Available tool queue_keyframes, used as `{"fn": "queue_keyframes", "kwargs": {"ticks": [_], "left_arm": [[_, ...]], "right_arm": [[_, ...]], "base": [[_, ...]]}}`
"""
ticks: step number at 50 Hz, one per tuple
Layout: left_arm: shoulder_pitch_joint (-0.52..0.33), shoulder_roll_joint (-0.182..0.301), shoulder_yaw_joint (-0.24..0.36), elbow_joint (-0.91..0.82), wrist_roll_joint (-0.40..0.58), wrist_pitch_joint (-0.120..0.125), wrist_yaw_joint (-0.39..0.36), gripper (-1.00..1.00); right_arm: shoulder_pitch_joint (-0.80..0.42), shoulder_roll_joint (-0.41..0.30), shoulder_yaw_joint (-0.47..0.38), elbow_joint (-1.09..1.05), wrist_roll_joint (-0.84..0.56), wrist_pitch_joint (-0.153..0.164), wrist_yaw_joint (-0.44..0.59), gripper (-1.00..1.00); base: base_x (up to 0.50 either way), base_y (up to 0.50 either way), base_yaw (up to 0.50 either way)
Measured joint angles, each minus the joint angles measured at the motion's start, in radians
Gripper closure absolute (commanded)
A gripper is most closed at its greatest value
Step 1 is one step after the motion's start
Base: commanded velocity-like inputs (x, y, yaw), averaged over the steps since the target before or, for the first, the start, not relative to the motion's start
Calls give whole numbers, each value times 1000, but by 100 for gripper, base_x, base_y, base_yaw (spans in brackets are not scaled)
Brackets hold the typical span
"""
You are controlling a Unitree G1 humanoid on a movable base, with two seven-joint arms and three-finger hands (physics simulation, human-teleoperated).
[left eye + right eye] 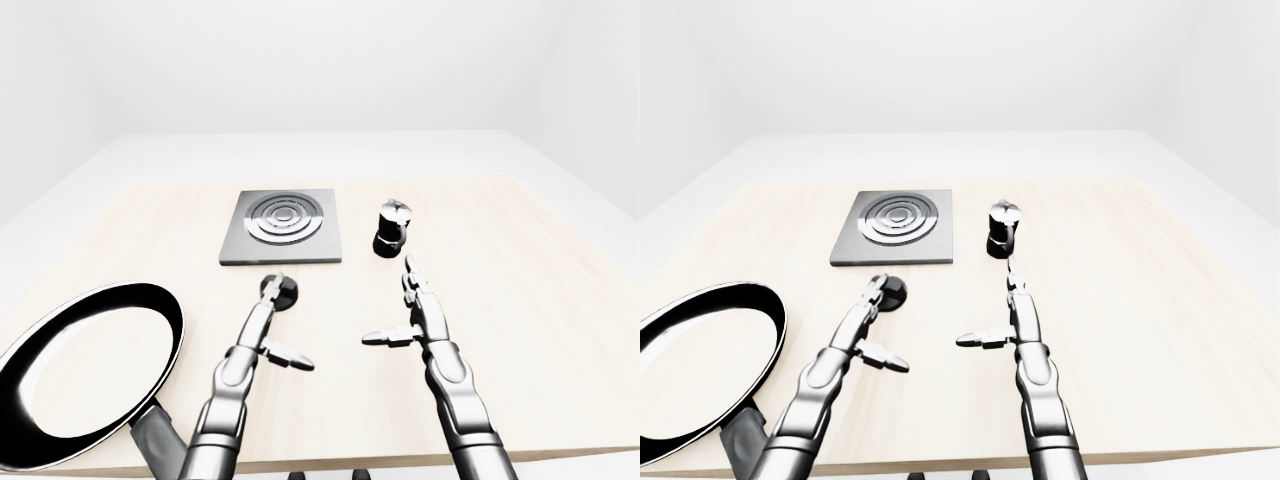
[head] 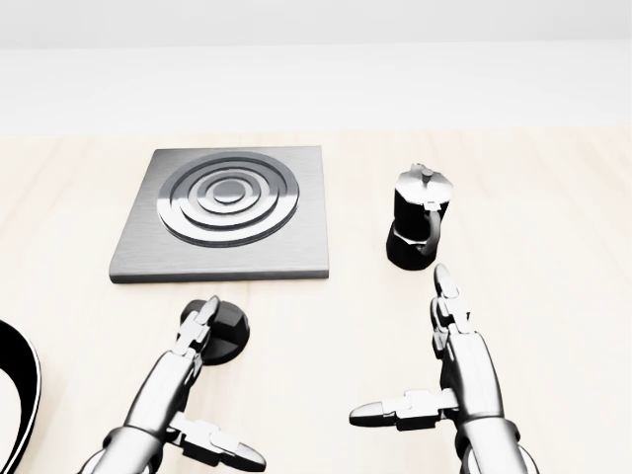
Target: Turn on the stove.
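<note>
Head view: moka pot [image 2: 420,217] beside stove [image 2: 225,212]; left hand [image 2: 197,336] splayed over knob [image 2: 222,331], right hand [image 2: 444,365] released.

A bare simulated kitchen mock-up rather than a real home: a pale wooden table [image 1: 520,330] stands in a plain white room with featureless walls and floor. The kitchen character comes only from what sits on it: a square metal stove plate [image 2: 225,212] with concentric rings, a black moka pot [image 2: 418,217], and a black-rimmed frying pan [image 1: 85,370]
</note>
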Motion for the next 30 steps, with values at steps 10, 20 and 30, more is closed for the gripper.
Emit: {"fn": "queue_keyframes", "kwargs": {"ticks": [10, 20, 30], "left_arm": [[-24, -20, -35, 19, 25, 13, -38, -100], [-18, -38, -64, -51, 40, 54, -72, -100], [-7, -36, -53, -299, 11, 84, -101, -100]], "right_arm": [[-1, 0, 0, 0, 0, 1, 1, -100], [-1, 0, 0, -1, 0, 2, 2, -100], [-2, 0, 0, 3, 0, 1, 1, -100]], "base": [[0, 0, 0], [0, 0, 0], [0, 0, 0]]}}
